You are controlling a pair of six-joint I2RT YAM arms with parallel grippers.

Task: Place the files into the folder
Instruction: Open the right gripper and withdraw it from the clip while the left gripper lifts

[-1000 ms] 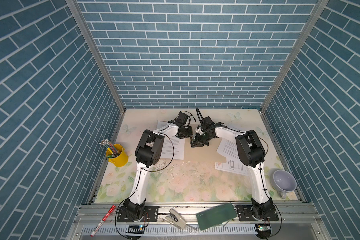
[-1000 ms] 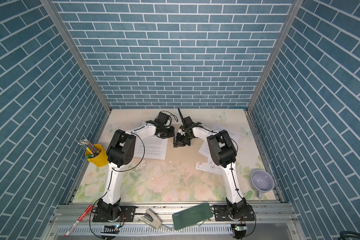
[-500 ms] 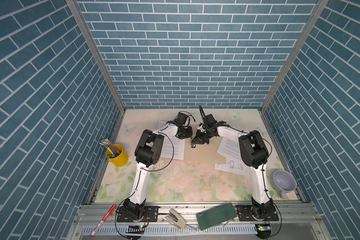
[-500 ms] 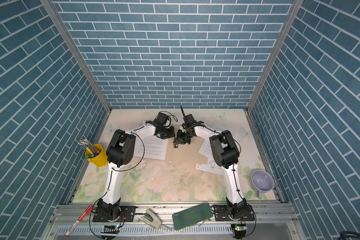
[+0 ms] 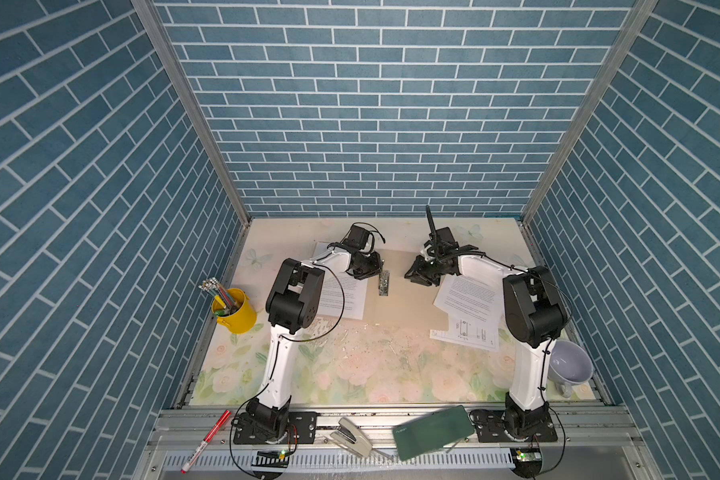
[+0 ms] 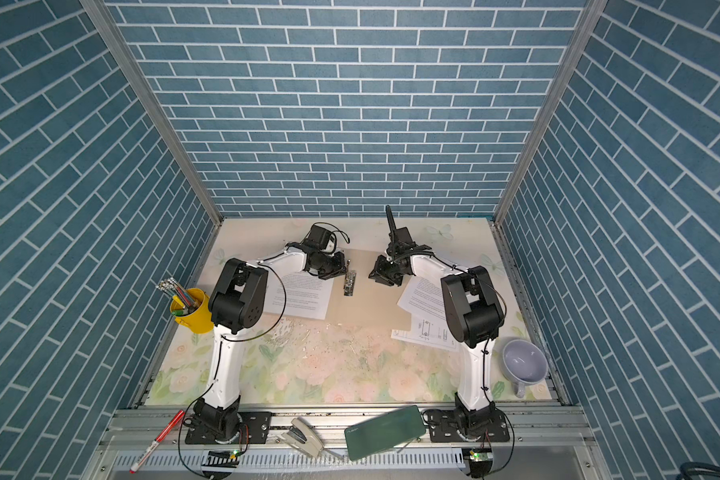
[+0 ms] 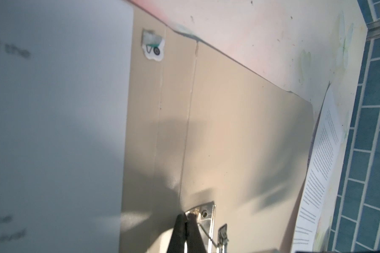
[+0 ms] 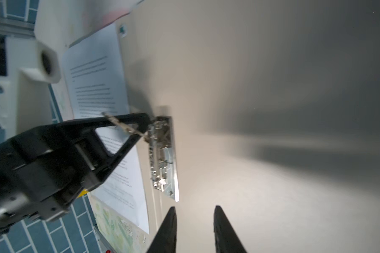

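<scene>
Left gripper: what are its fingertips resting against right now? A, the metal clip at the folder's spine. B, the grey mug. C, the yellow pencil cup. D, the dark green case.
A: in the left wrist view the left gripper, jaws together, has its tips against the end of the metal clip on the open folder.
</scene>
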